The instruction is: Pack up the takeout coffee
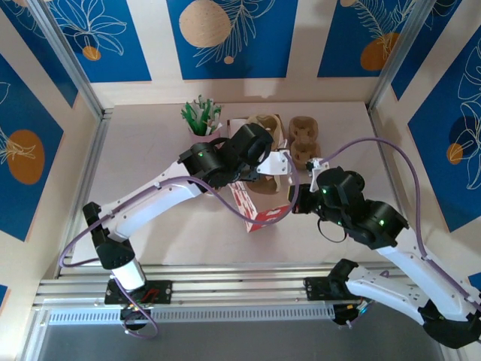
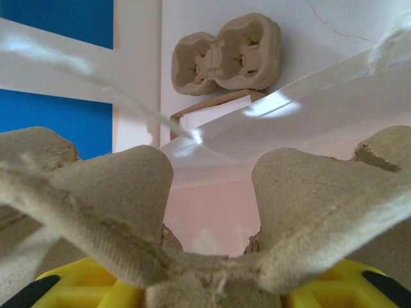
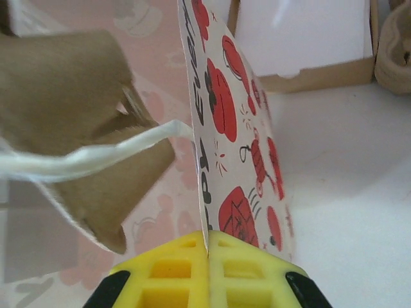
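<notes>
Cardboard of a brown pulp cup carrier [image 2: 128, 186] sits clamped between the yellow fingers of the left gripper [image 2: 215, 292], which hangs over the open mouth of a paper bag [image 1: 254, 212] printed with red shapes, near the middle of the table [image 1: 150, 135]. The right gripper [image 3: 207, 253] is closed tight on the bag's top edge at its right side, and a white cord handle [image 3: 96, 154] crosses in front of the carrier. Farther back, a second carrier [image 1: 304, 139] rests beside an open box [image 3: 334, 72], and a pink cup of green sticks [image 1: 201, 116] stands just left of the middle. Where the coffee cup is I cannot tell.
</notes>
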